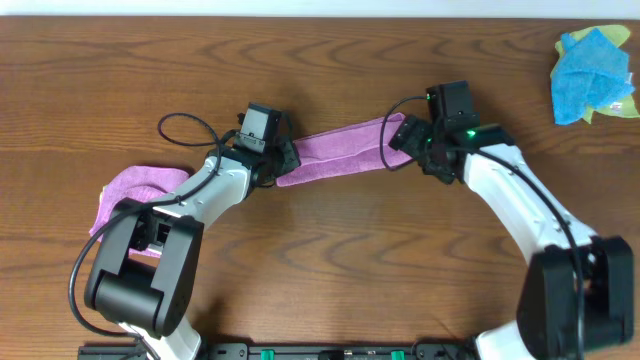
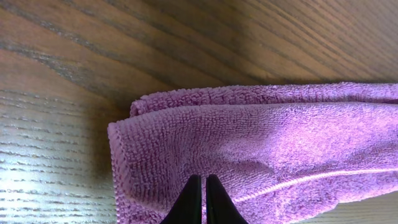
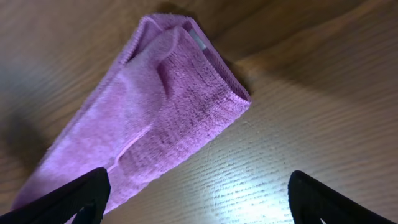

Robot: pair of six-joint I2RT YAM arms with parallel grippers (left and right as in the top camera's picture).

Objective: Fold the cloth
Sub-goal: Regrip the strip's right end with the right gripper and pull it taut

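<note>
The purple cloth [image 1: 340,152] lies as a long folded strip on the wooden table between my two arms. My left gripper [image 1: 283,160] is at its left end. In the left wrist view the fingers [image 2: 203,186] are pressed together on the cloth [image 2: 261,143] near its near edge, with creases running to the tips. My right gripper [image 1: 408,140] is at the strip's right end. In the right wrist view its jaws [image 3: 205,193] are wide open over bare wood, and the cloth's folded end [image 3: 174,99] lies just beyond the left finger, untouched.
A lighter pink-purple cloth [image 1: 130,188] lies at the left, partly under my left arm. A bright blue cloth [image 1: 590,60] with a yellow-green one [image 1: 612,108] under it sits at the far right corner. The table [image 1: 350,260] is dark wood.
</note>
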